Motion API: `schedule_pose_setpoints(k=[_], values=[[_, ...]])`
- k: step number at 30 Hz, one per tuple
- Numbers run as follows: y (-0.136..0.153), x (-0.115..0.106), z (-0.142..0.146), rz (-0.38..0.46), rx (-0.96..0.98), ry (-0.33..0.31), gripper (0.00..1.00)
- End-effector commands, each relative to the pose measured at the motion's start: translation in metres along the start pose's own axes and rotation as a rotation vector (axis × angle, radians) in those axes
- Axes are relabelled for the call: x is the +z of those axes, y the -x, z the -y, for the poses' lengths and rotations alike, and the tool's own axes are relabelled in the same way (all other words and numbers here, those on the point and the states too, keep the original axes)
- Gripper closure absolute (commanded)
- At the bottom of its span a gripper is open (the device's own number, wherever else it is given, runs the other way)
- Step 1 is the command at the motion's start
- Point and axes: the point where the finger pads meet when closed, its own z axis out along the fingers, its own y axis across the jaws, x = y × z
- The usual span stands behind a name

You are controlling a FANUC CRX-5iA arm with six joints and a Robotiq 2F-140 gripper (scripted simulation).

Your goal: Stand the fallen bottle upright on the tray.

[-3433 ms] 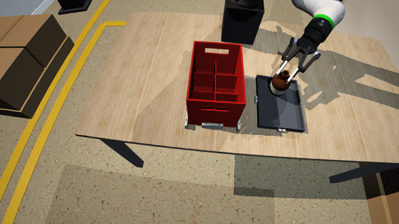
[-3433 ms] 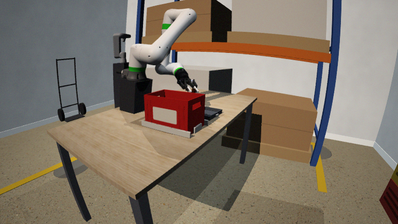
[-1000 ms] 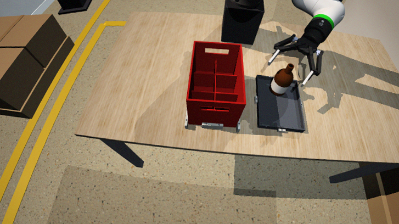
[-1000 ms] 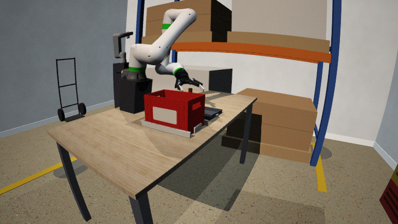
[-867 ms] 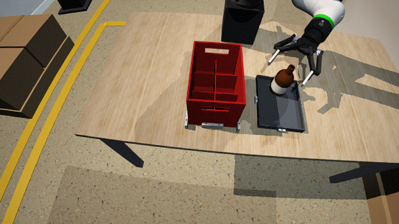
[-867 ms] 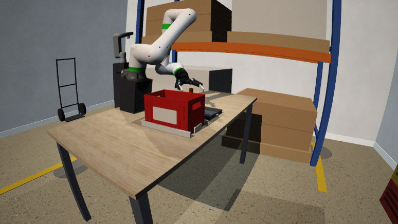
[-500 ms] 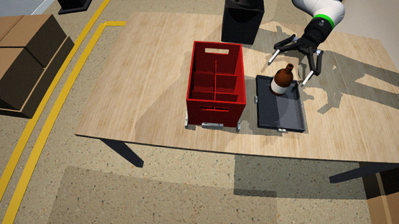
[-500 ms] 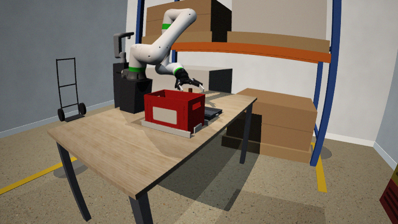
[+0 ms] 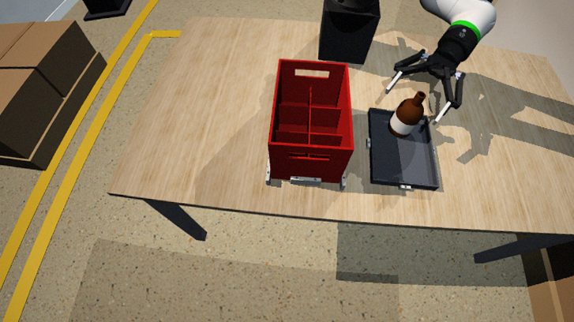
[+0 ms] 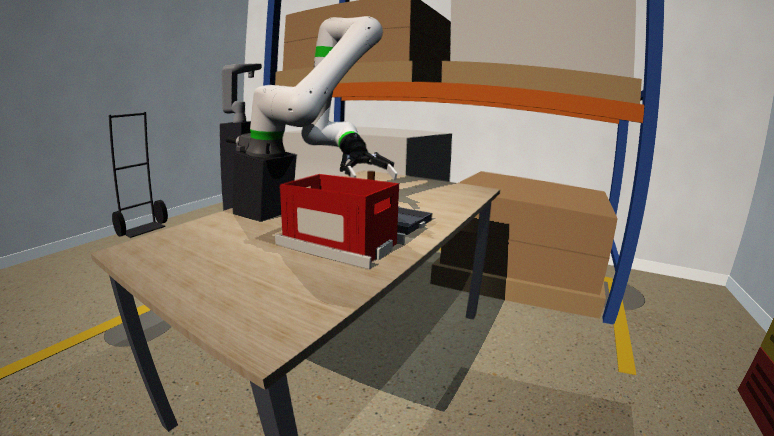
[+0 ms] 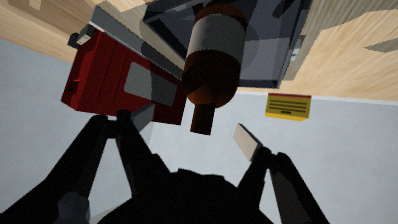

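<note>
Bottle up on the tray, fingers spread and off it

Your gripper stands wide open with nothing pinched, likely to give the brown bottle room to stand by itself. The bottle is at the tray's end nearest the arm, its neck reaching toward the gap between your fingertips, touching neither pad. It looks upright, though the slanted views make a slight lean hard to rule out. You have small blocks around the red crate and tray, presumably to stop sliding.
</note>
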Motion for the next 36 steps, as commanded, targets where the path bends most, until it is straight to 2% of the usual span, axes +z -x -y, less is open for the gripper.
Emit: schedule_pose_setpoints(k=[1, 16, 36], values=[[0.0, 0.0, 0.0, 0.0, 0.0, 0.0, 0.0], [0.009, -0.003, 0.0, 0.0, 0.0, 0.0, 0.0], [0.043, -0.016, 0.0, 0.0, 0.0, 0.0, 0.0]])
